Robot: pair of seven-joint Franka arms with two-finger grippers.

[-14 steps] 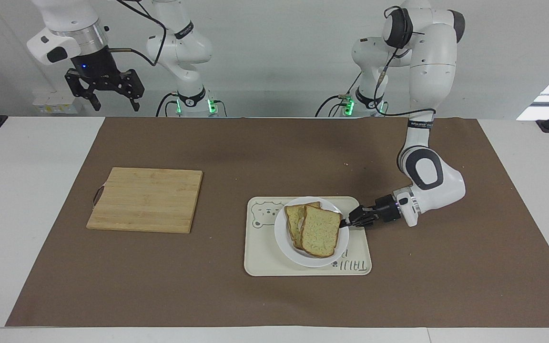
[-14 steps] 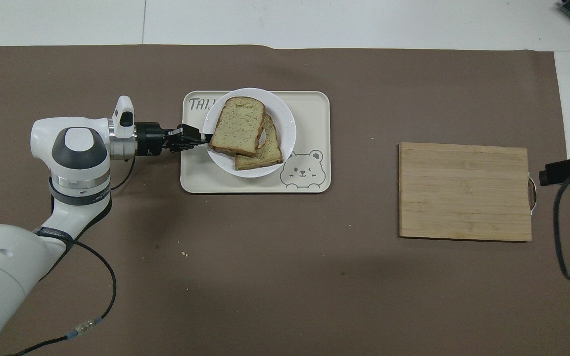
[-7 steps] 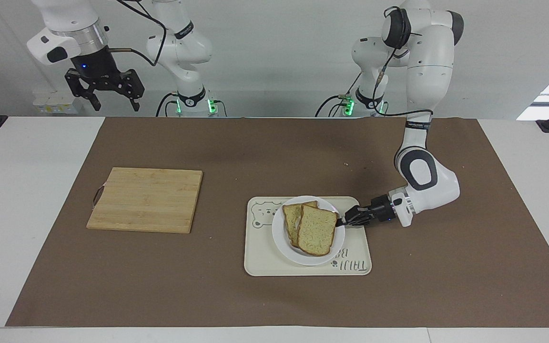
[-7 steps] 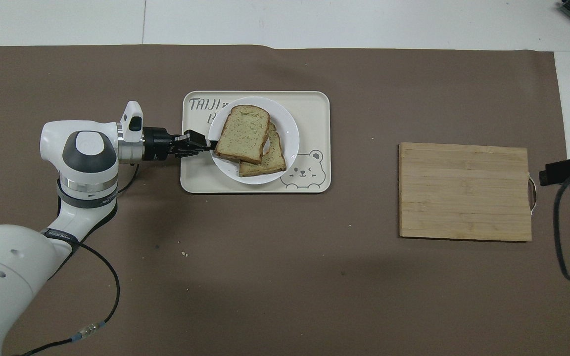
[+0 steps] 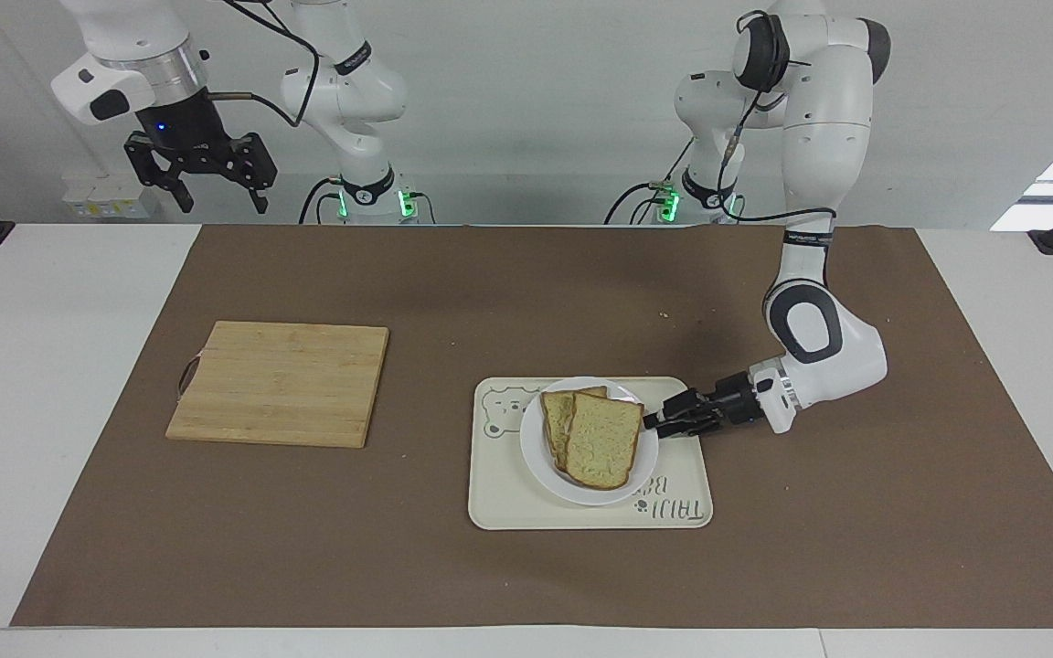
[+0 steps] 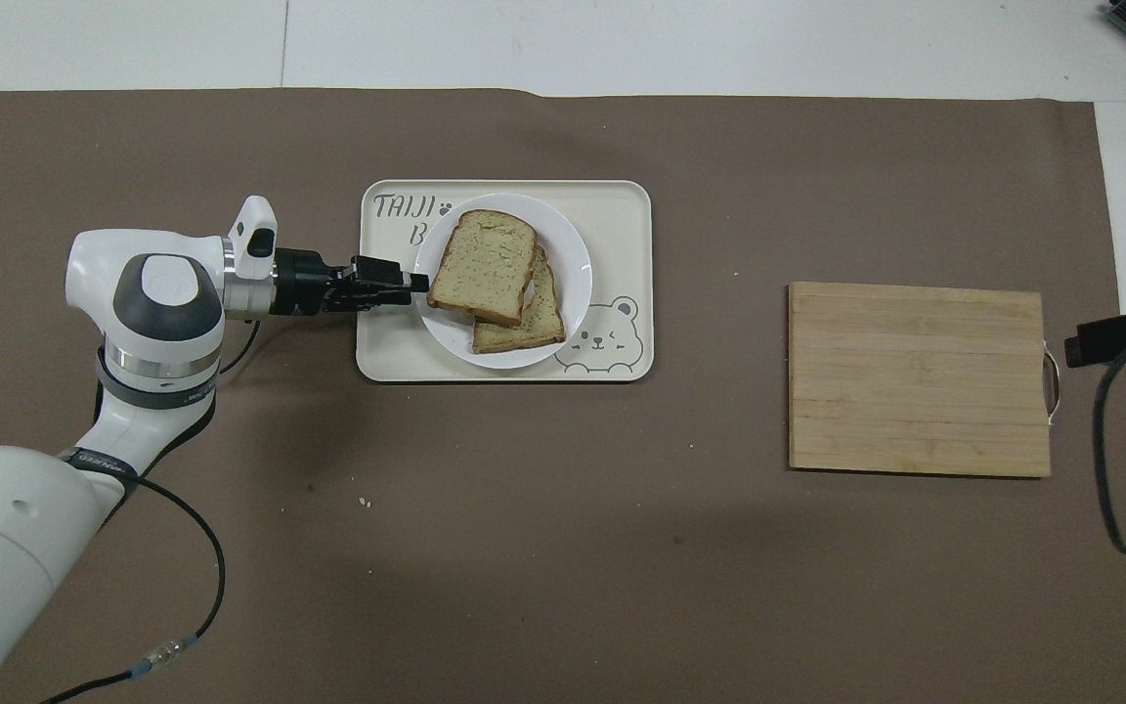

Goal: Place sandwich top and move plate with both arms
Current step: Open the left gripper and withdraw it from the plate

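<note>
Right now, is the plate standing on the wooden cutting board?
No, the plate stands on the cream tray, while the wooden cutting board lies bare toward the right arm's end of the table.

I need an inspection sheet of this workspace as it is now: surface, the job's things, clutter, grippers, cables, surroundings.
Surface: white table under a brown mat; a few crumbs on the mat.
Job's things: top slice lies on a lower slice, shifted off it, on the white plate; the plate sits on the cream tray.
Clutter: wooden cutting board toward the right arm's end.
Grippers: left gripper low at the plate's rim beside the top slice; right gripper raised, open, waiting at its own end.
Cables: black cable along the left arm; others at the bases.
Surroundings: plain white wall; a white box and black brackets also seen.
</note>
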